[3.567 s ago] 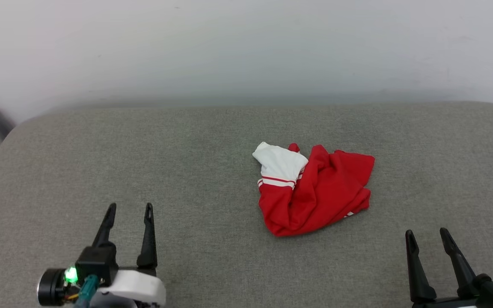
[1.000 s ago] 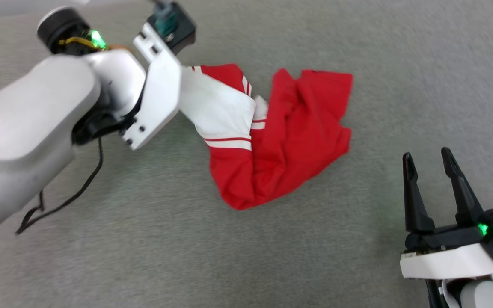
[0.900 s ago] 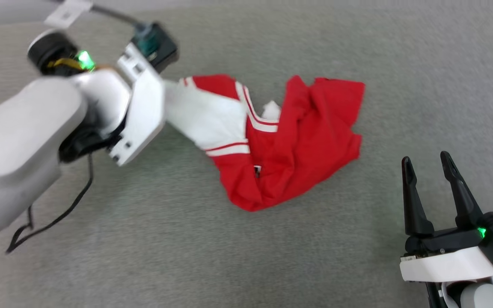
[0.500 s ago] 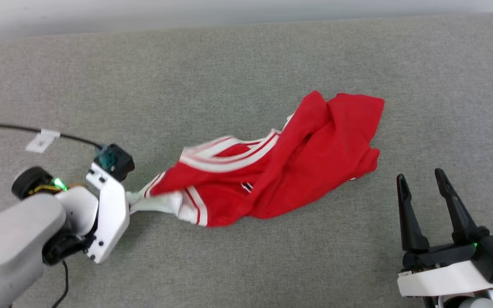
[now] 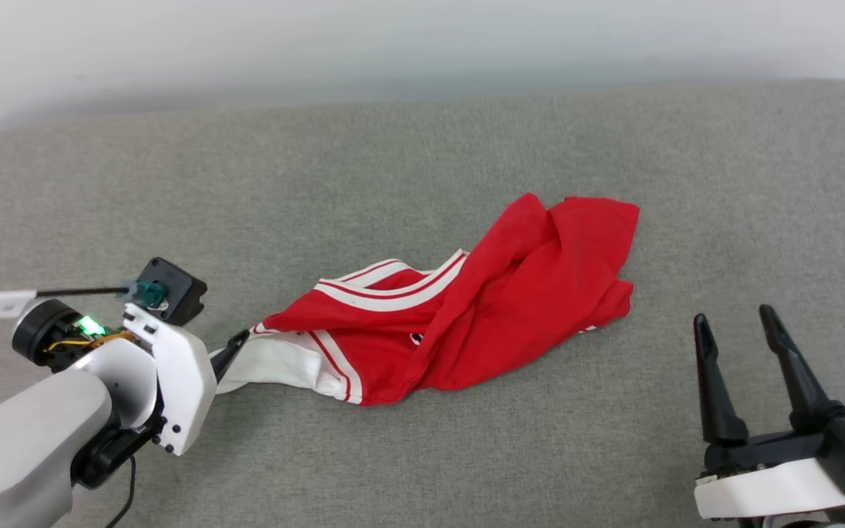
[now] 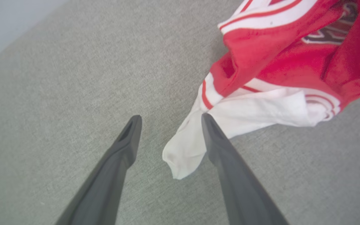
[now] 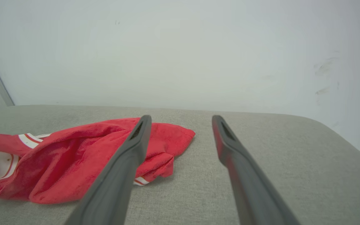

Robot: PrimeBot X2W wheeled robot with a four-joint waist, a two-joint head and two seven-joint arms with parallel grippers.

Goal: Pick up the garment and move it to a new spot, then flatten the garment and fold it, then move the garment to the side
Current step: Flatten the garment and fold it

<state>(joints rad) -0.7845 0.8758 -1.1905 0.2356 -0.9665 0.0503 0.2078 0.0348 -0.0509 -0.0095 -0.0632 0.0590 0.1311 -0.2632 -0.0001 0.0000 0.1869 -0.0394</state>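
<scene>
Garment (image 5: 481,308) lies crumpled on the table (image 5: 422,169); both tools are spread and empty.

The table is covered in grey cloth. Its far edge runs along a pale wall (image 5: 422,44), and the far right corner is rounded. Bare surface lies open beyond the garment, near of it and to its right. The red body is bunched at centre-right, and the white sleeve (image 6: 261,112) trails toward the near left. Left tool (image 6: 170,118) at near left has its fingers wide apart and grips nothing. The sleeve's end lies between them, and one finger crosses it; whether they touch cannot be told. Right tool (image 5: 733,315) at near right is well apart from the garment, fingers wide, holding nothing.
</scene>
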